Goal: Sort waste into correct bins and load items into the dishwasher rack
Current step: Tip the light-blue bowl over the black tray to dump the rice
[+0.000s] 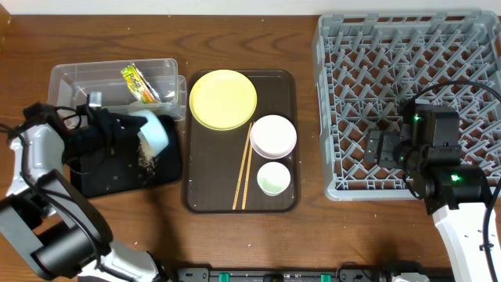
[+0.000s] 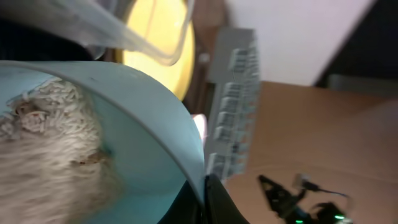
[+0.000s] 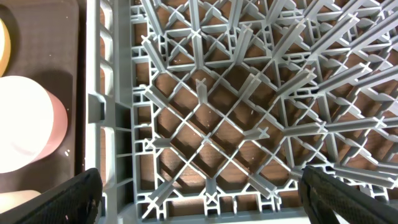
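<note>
My left gripper (image 1: 131, 130) is shut on the rim of the light blue bowl (image 1: 153, 131), tipped on its side over the black tray (image 1: 164, 168). Rice scraps (image 1: 145, 157) spill from the bowl onto the tray; in the left wrist view rice (image 2: 43, 130) clings inside the bowl (image 2: 149, 118). The green-and-orange wrapper (image 1: 137, 81) lies in the clear tub (image 1: 78, 78). The yellow plate (image 1: 223, 99), white-pink bowl (image 1: 273, 135), white cup (image 1: 274, 178) and chopsticks (image 1: 245, 166) sit on the brown serving tray (image 1: 207, 168). My right gripper (image 3: 199, 193) is open over the grey rack (image 1: 407, 55).
The rack's front-left part (image 3: 118, 112) lies under my right gripper, with the white-pink bowl (image 3: 25, 121) farther to the left. The clear tub and black tray stand one behind the other at the left.
</note>
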Controlling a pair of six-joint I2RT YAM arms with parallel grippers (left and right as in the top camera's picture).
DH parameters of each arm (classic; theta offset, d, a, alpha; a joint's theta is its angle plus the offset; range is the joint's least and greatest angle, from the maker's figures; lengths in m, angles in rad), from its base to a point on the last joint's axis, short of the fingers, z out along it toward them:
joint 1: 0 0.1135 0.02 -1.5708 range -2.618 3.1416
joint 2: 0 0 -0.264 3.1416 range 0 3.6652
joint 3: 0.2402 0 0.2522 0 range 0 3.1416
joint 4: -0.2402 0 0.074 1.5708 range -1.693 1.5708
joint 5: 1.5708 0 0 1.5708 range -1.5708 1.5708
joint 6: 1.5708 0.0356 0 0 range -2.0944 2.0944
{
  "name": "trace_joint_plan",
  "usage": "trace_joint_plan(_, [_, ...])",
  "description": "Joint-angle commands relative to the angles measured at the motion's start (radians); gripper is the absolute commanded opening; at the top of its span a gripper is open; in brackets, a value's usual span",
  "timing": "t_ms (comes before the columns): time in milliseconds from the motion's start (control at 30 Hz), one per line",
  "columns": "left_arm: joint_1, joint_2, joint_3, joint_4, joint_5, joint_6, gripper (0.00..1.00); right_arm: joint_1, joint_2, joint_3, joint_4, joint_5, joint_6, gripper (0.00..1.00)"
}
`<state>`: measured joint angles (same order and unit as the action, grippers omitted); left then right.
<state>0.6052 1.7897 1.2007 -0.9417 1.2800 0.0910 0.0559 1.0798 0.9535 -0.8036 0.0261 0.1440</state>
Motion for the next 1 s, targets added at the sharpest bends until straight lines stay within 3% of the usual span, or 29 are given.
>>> trace_joint_plan(0, [0.028,0.023,-0.008,-0.004,0.174,0.037,0.06,-0.016,0.000,0.021,-0.002,0.007,-0.011,0.99])
trace_joint_plan(167, [0.047,0.024,-0.008,-0.004,0.293,0.036,0.06,-0.016,0.000,0.021,-0.002,0.007,-0.011,0.99])
trace_joint_plan(333, [0.048,0.024,-0.008,-0.003,0.291,0.048,0.06,-0.016,0.000,0.021,-0.002,0.007,-0.011,0.99])
trace_joint_plan(533, [0.051,0.024,-0.008,-0.003,0.182,0.047,0.06,-0.016,0.000,0.021,-0.002,0.007,-0.011,0.99])
trace_joint_plan(833, [0.051,0.024,-0.008,0.017,0.148,0.045,0.06,-0.016,0.000,0.021,-0.002,0.007,-0.011,0.99])
trace_joint_plan(967, [0.051,0.024,-0.008,0.023,0.064,-0.048,0.06,-0.016,0.000,0.021,-0.002,0.007,-0.011,0.99])
